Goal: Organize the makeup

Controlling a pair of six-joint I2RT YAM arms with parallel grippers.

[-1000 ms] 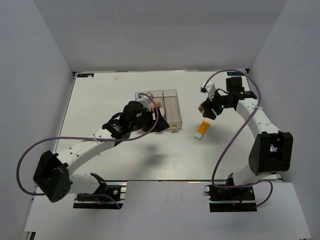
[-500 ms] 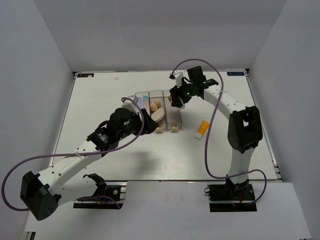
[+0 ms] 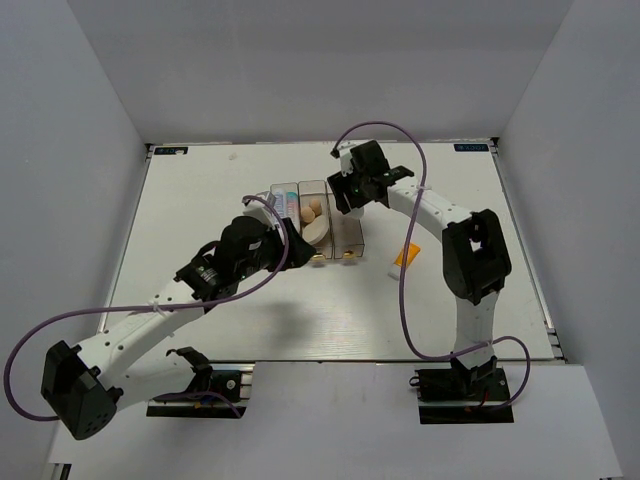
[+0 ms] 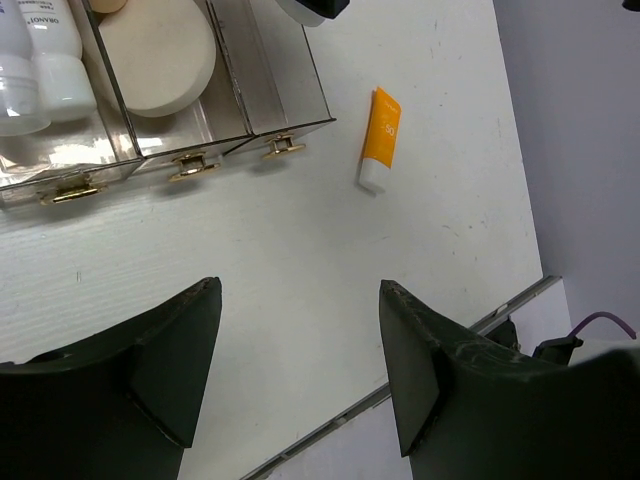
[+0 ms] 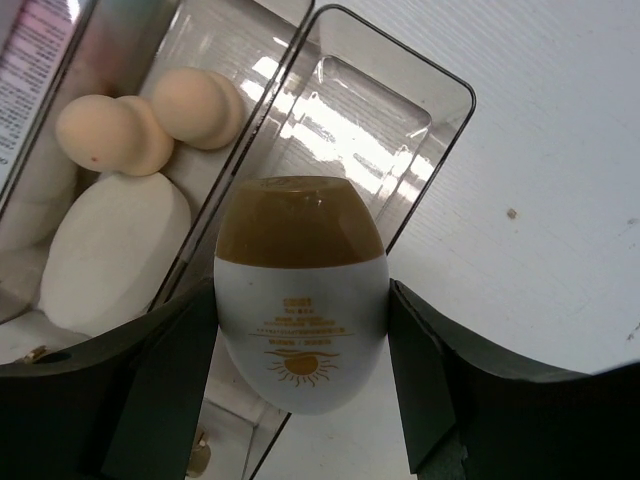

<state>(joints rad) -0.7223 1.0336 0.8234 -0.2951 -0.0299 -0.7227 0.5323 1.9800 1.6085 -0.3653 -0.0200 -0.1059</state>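
Observation:
My right gripper point(image 5: 300, 300) is shut on a white oval bottle point(image 5: 300, 330) with a brown cap and a sun print. It holds the bottle above the right compartment of the clear box point(image 5: 440, 90). In the top view this gripper point(image 3: 345, 195) hovers at the box's far right. The middle compartment holds two beige sponges point(image 5: 100, 135) and a round cream puff point(image 5: 110, 255). The white tube with the pink-blue label point(image 4: 40, 50) lies in the left compartment. The orange-white tube point(image 3: 405, 258) lies on the table right of the box. My left gripper point(image 4: 297, 290) is open and empty, in front of the box.
The box point(image 3: 350, 238) has small gold latches point(image 4: 190, 165) on its near side. The table's near edge point(image 4: 400, 385) runs well clear of my left fingers. The right arm's purple cable point(image 3: 405, 290) hangs over the table beside the orange-white tube.
My right arm has swung left from the table's right side, carrying the bottle to above the box. My left gripper has moved only a little to the left.

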